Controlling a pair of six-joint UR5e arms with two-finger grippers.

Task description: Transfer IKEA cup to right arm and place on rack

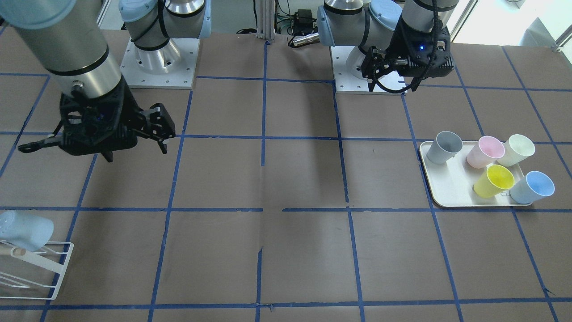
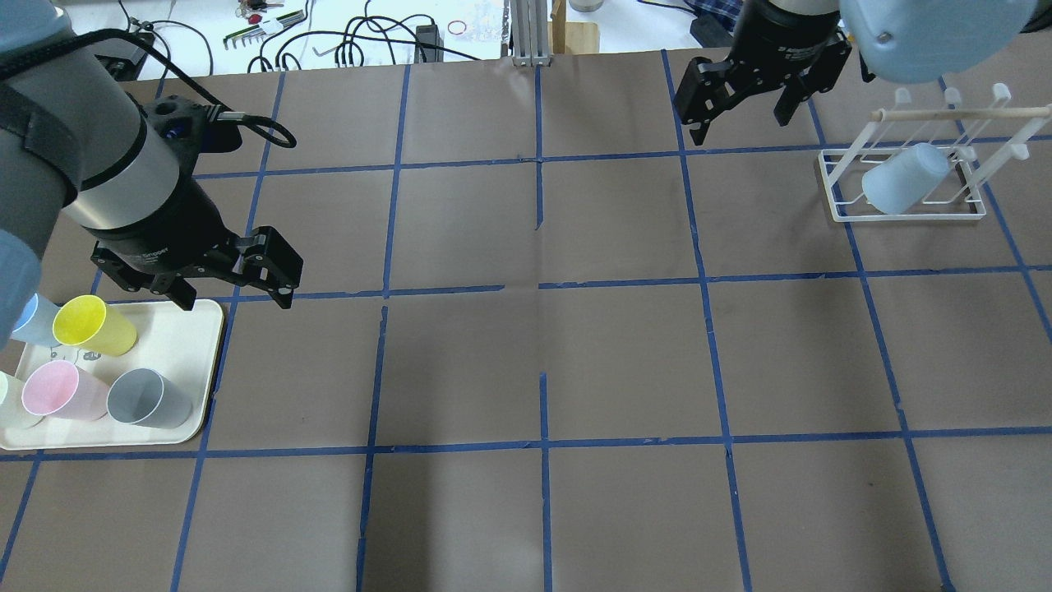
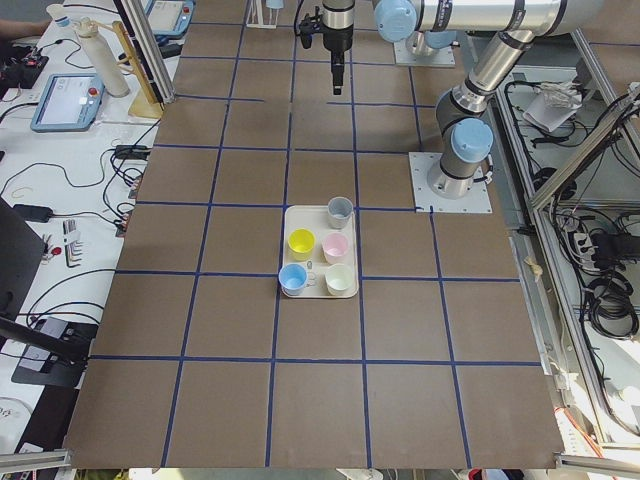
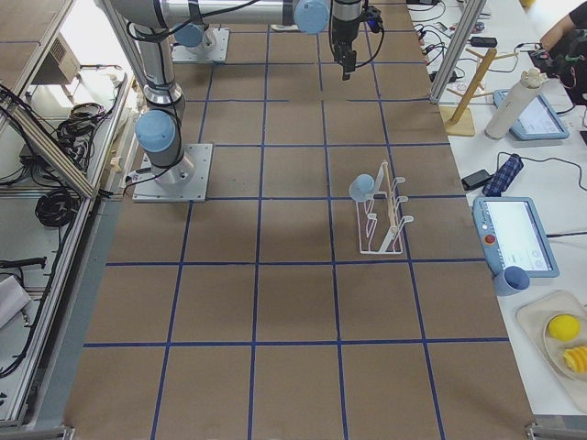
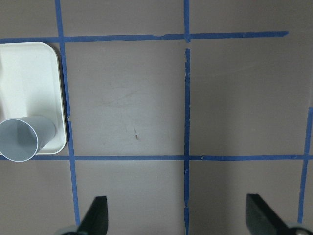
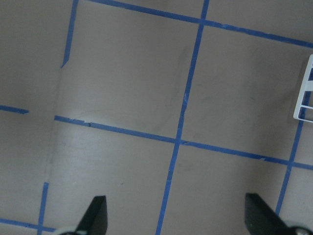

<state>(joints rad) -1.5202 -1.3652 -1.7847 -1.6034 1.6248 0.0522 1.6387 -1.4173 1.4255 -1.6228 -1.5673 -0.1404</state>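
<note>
One pale blue IKEA cup (image 2: 900, 181) hangs tilted on the white wire rack (image 2: 838, 210) at the far right. A second pale blue cup (image 1: 532, 187) stands on the cream tray (image 1: 451, 192), largely hidden behind my left arm in the overhead view. My left gripper (image 2: 234, 288) is open and empty, hovering by the tray's far right corner. Its wrist view shows both fingertips (image 5: 98, 218) apart over bare table. My right gripper (image 2: 740, 119) is open and empty, up in the air left of the rack, holding nothing (image 6: 176, 218).
The tray also holds a yellow cup (image 2: 94, 325), a pink cup (image 2: 57, 390), a grey cup (image 2: 148, 399) and a cream cup (image 1: 516, 150). The rack's corner (image 6: 305, 98) shows at the right wrist view's edge. Blue tape lines grid the brown table.
</note>
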